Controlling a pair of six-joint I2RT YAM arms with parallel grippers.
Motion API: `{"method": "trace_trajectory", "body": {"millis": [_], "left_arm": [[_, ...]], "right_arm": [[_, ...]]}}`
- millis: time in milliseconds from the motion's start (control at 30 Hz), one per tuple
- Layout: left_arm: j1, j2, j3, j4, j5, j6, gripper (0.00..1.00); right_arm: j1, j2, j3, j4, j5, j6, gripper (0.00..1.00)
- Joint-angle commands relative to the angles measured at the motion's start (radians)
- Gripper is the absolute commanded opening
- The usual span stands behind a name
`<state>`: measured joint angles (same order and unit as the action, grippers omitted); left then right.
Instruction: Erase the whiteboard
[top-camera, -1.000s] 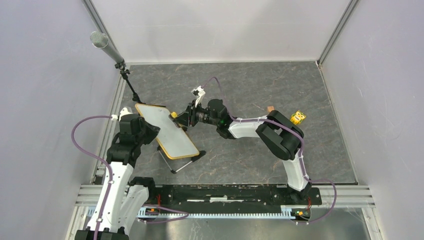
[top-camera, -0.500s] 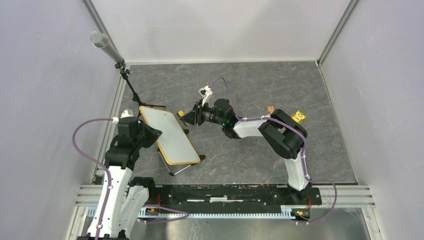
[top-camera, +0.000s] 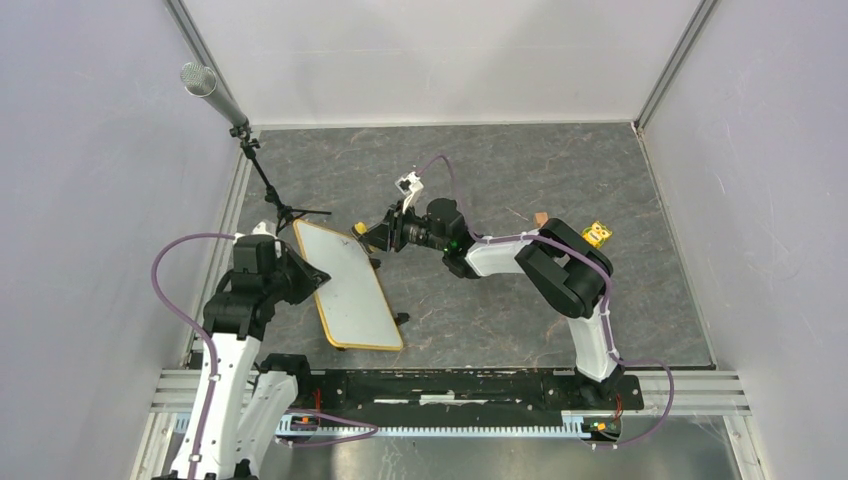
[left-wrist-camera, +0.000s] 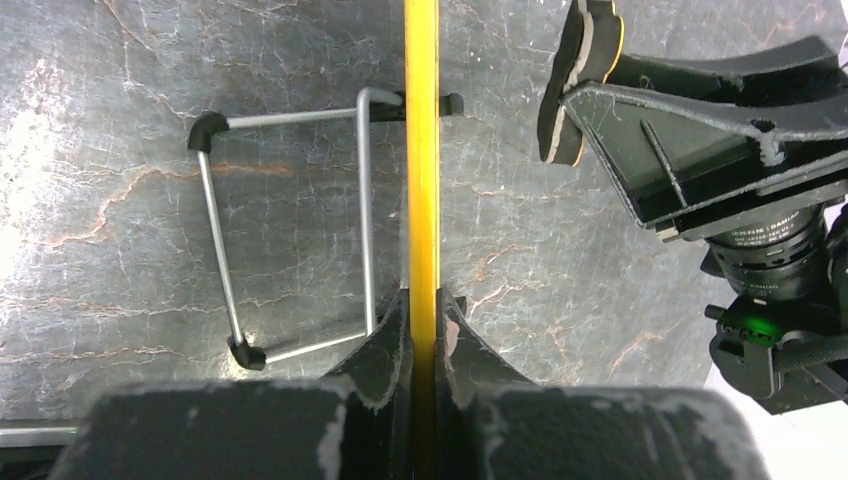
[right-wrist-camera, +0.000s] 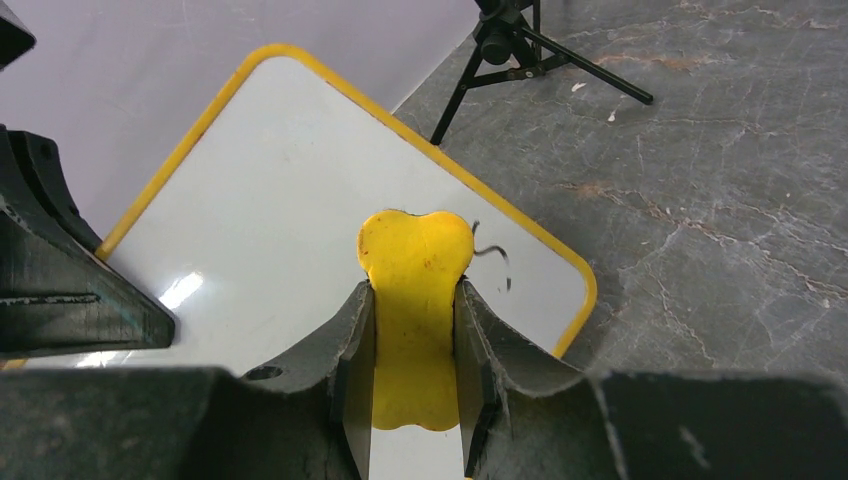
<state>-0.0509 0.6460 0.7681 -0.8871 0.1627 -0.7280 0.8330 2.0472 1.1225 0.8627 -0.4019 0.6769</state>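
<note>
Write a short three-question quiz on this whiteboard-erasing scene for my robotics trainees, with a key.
1. True or false: the left gripper pinches the whiteboard by its yellow frame.
2. The right gripper holds: A a marker; B a yellow eraser; C nothing.
3. Is the board wiped clean? Answer yes or no.
Key: 1 true. 2 B. 3 no: a black squiggle shows beside the eraser.

- Dark grey, marble-veined surface (top-camera: 520, 165).
- Black tripod microphone stand (top-camera: 283, 211), far left corner.
- Small yellow block (top-camera: 597, 234) and small tan block (top-camera: 541, 216), right of centre.
- Yellow-framed whiteboard (top-camera: 348, 283) on wire stand, near left; frame pinched by left gripper.
</note>
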Motion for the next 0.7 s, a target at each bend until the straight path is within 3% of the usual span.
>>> {"method": "trace_trajectory", "body": {"millis": [0, 400, 667], "left_arm": [[0.002, -0.035, -0.035, -0.005, 0.082, 0.12, 0.02], [0.0, -0.005, -0.051, -0.007, 0.136, 0.168, 0.02], [0.001, 0.009, -0.061, 0.012, 0.163, 0.176, 0.02]], "right_arm": [[0.034, 0.048, 0.057, 0.072, 0.026, -0.006, 0.27], [0.081, 0.2, 0.16, 0.088, 0.231, -0.008, 0.27], [0.049, 0.285, 0.194, 0.096, 0.215, 0.06, 0.27]]}}
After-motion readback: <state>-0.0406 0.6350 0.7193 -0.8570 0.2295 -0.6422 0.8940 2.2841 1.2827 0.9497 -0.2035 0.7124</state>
